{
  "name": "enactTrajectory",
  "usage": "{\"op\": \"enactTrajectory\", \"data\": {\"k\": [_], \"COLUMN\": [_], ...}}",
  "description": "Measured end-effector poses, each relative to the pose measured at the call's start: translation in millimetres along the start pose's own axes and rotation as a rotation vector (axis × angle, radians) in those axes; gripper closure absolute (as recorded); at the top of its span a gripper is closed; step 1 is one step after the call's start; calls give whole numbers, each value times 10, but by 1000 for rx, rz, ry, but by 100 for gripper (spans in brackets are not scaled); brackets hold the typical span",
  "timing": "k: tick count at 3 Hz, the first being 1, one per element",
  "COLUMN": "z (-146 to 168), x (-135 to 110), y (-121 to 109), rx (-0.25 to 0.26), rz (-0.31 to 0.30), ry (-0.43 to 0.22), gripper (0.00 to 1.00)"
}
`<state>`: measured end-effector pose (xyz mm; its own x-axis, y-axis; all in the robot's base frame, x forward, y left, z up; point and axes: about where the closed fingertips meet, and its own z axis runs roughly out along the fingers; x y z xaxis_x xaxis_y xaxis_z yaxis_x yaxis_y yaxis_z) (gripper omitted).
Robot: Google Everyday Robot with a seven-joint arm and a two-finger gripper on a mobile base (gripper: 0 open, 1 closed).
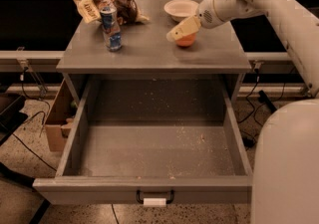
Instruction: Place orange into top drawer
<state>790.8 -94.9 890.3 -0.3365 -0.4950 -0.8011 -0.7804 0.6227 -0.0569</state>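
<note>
The robot is white all over, with a smooth, glossy skin and soft rounded shapes. Its arm is made of thick tube-like pieces that narrow towards the wrist, where a small round patch of dark dots sits on the side. Beyond a thin dark seam comes the hand, pale cream-yellow and wedge-shaped, low over the right back part of the worktop. A large, plain white shell with a curved top fills the lower right corner.
</note>
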Motion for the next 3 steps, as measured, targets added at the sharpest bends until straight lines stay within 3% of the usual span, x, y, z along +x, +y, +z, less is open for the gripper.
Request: {"op": "enactTrajectory", "data": {"k": [1, 3], "z": [136, 203], "x": [99, 158], "y": [60, 148], "rx": [13, 18], "rz": [34, 42], "ry": [36, 68], "gripper": [26, 72]}}
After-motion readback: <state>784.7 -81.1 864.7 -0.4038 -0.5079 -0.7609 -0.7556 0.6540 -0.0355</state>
